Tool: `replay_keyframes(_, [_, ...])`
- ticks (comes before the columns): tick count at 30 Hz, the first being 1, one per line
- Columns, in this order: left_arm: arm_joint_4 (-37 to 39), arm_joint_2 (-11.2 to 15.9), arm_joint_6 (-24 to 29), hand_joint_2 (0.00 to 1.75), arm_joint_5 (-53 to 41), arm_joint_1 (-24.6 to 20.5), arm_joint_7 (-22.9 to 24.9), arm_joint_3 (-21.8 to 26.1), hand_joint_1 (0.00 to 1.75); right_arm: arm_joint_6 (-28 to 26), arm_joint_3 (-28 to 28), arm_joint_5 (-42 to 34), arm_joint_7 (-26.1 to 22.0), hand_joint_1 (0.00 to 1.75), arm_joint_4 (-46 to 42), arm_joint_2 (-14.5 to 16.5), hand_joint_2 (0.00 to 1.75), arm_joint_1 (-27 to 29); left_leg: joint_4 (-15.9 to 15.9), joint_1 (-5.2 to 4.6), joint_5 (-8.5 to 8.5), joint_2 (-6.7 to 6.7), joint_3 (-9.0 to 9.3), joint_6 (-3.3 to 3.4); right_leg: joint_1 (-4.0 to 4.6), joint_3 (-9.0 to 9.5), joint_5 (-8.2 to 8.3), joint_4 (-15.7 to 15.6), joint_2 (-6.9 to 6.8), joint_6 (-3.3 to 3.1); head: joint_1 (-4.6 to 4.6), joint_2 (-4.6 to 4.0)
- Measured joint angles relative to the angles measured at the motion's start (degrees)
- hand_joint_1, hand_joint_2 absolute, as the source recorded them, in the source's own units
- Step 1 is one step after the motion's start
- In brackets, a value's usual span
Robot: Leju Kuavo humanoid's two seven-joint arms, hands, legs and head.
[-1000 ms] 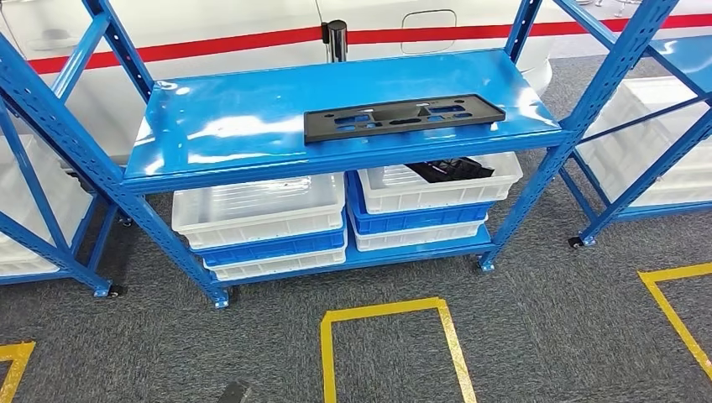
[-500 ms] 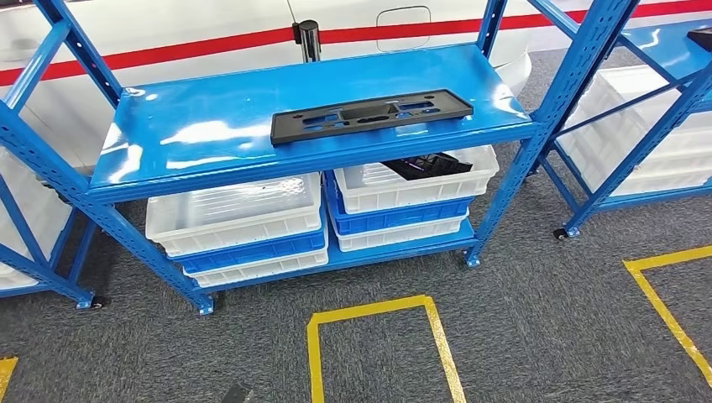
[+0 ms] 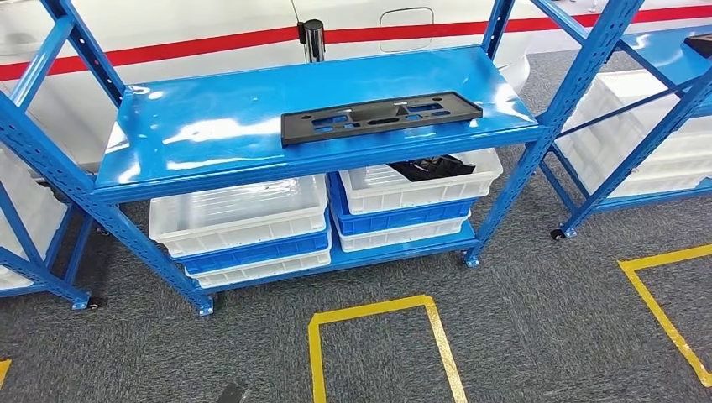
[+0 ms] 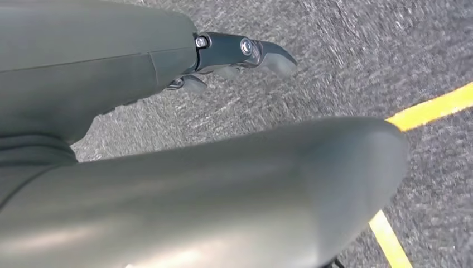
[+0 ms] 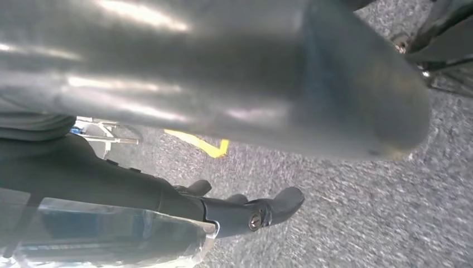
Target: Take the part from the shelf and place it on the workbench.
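Note:
A flat black plastic part (image 3: 382,117) with several cut-outs lies near the front edge of the blue shelf board (image 3: 218,126), right of its middle. My left hand (image 4: 223,190) hangs over grey carpet with its dark fingers (image 4: 245,49) stretched out and nothing in it. My right hand (image 5: 234,67) also hangs above the carpet, its fingers (image 5: 268,209) extended and holding nothing. Both hands are far below and apart from the part.
Under the board stand stacked white and blue bins (image 3: 239,214); the right-hand bin (image 3: 420,189) holds dark parts. A second blue rack (image 3: 638,126) with white bins stands at the right. A yellow tape box (image 3: 378,309) marks the carpet before the shelf.
The whole picture has shifted slightly sideways as the camera moved. The black part lies where it was on the board.

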Motion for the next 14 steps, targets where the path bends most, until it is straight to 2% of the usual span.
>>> replay_keyframes(1, [0.0,0.0,0.0,0.0,0.0,0.0,0.0,0.0,0.0,0.0,0.0,0.0,0.0,0.0,0.0,0.0,0.0,0.0,0.3,-0.09,-0.29,0.03,0.06,-0.39,-0.05,1.4,0.86,-2.7,-0.18,-0.05,0.07,-0.01])
replay_keyframes(2, [0.0,0.0,0.0,0.0,0.0,0.0,0.0,0.0,0.0,0.0,0.0,0.0,0.0,0.0,0.0,0.0,0.0,-0.1,0.5,-0.19,-0.53,0.06,0.07,-0.82,0.0,2.07,1.19,-4.1,-0.27,-0.45,0.03,0.0])
replay_keyframes(4, [0.0,0.0,0.0,0.0,0.0,-0.1,0.0,0.0,0.0,0.0,0.0,0.0,0.0,0.0,0.0,0.1,0.0,0.0,0.8,-0.21,-0.81,0.09,0.03,-1.44,0.23,2.21,1.14,-4.1,-0.11,-1.44,-0.11,0.0])
replay_keyframes(6, [0.0,0.0,-0.1,0.0,-0.1,-0.1,0.1,0.0,0.0,0.0,0.0,0.0,0.0,0.0,0.0,0.0,0.0,0.0,1.5,0.06,-1.43,-0.04,-0.21,-1.98,0.0,2.27,1.17,-4.1,0.03,-2.14,-0.25,0.0])
replay_keyframes(8, [0.0,0.0,-0.1,0.0,-0.1,-0.1,0.1,0.0,0.0,0.1,-0.1,-0.4,0.0,0.0,0.0,0.1,0.0,0.0,5.8,0.36,-4.06,-0.25,-2.17,-2.67,-0.23,2.35,1.21,-4.2,0.13,-2.67,-0.35,0.01])
replay_keyframes(10, [0.0,0.0,-0.1,0.0,-0.1,-0.1,0.2,0.0,0.0,0.4,-0.6,-1.1,0.0,0.0,0.0,0.1,0.0,-0.1,13.2,0.54,-7.39,-0.33,-5.96,-3.17,-0.08,2.37,1.11,-4.1,0.15,-3.0,-0.42,0.01])
replay_keyframes(11, [0.0,0.0,-0.1,0.0,-0.1,0.0,0.3,0.0,0.0,0.7,-1.0,-1.5,0.0,0.0,0.0,0.1,0.0,-0.1,15.8,0.6,-8.02,-0.34,-7.51,-3.25,0.0,2.39,1.05,-4.1,0.17,-3.1,-0.42,0.01])
replay_keyframes(12, [0.0,0.0,-0.2,0.0,-0.2,0.0,0.3,0.0,0.0,0.9,-1.3,-1.7,0.0,0.0,0.0,0.1,0.0,0.0,16.6,0.65,-7.52,-0.33,-8.21,-3.21,0.06,2.45,1.0,-4.1,0.24,-3.16,-0.42,0.01])
replay_keyframes(14, [0.0,0.0,-0.2,0.0,-0.2,0.1,0.3,0.0,0.0,1.4,-1.7,-1.9,0.0,0.0,0.0,0.1,0.0,0.0,14.0,0.68,-4.97,-0.34,-7.45,-2.96,0.11,2.61,0.93,-4.1,0.43,-3.21,-0.42,0.0])
